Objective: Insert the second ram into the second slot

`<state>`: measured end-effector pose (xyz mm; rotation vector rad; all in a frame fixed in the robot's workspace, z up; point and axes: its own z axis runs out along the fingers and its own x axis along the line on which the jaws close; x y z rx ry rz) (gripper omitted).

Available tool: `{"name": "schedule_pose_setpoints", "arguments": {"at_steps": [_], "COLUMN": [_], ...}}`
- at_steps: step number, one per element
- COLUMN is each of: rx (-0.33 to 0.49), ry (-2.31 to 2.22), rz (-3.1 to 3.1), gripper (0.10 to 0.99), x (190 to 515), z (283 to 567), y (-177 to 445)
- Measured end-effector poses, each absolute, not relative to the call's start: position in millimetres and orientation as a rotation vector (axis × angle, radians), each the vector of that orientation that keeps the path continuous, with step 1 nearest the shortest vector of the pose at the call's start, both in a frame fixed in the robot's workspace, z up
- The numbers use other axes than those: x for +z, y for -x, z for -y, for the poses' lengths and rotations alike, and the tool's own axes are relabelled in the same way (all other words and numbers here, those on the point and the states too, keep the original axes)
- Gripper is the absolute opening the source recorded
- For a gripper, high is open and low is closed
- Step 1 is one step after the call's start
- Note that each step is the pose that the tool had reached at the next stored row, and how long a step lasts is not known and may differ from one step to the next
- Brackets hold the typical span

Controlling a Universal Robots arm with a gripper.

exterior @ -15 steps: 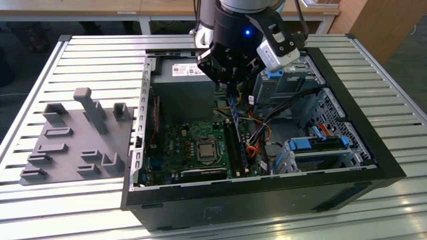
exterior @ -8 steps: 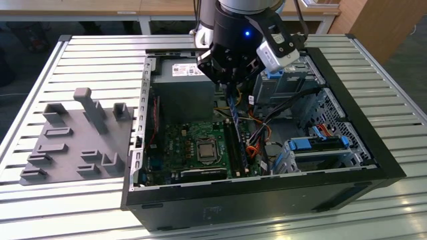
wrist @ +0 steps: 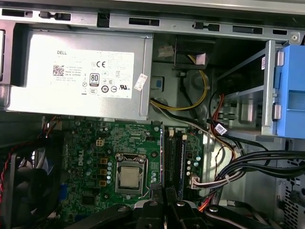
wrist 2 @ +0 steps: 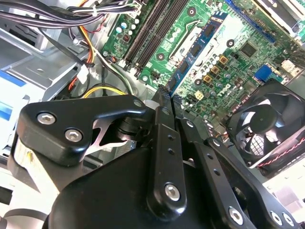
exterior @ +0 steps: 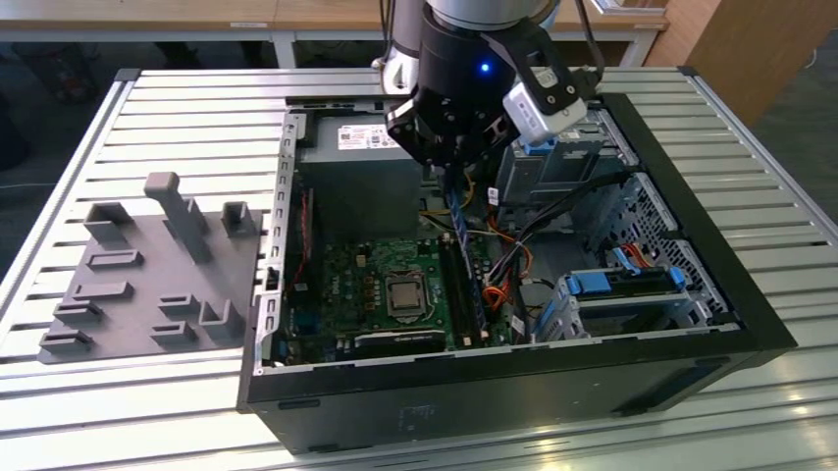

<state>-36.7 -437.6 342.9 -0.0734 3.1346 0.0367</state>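
Observation:
My gripper (exterior: 453,165) hangs over the open computer case, shut on the second ram (exterior: 457,211), a thin blue stick pointing down toward the motherboard (exterior: 380,285). In the second wrist view the black fingers (wrist 2: 162,119) pinch the stick's blue edge (wrist 2: 170,91). The first wrist view shows the stick edge-on (wrist: 162,157) above the gripper (wrist: 163,194), next to the ram slots (wrist: 174,157). The slots (exterior: 461,285) run lengthwise beside the processor socket (exterior: 403,291). The stick's lower end is above the slots, apart from them. One slot seems to hold a blue stick (wrist: 182,162).
A grey power supply (wrist: 81,71) fills the case's back. Blue drive-bay brackets (exterior: 629,283) and cable bundles (exterior: 531,231) crowd the exterior view's right of the slots. A black fan (wrist 2: 267,124) sits near the board. A grey fixture plate (exterior: 144,275) lies on the table at the exterior view's left.

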Motion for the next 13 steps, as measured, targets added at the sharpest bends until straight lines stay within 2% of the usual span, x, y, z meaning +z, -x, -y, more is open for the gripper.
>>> {"name": "schedule_pose_setpoints", "arguments": {"at_steps": [13], "rx": [0.035], "ry": [0.070], "rz": [-3.140], "gripper": [0.137], "x": [334.0], "z": [437.9], "y": [36.6]}}
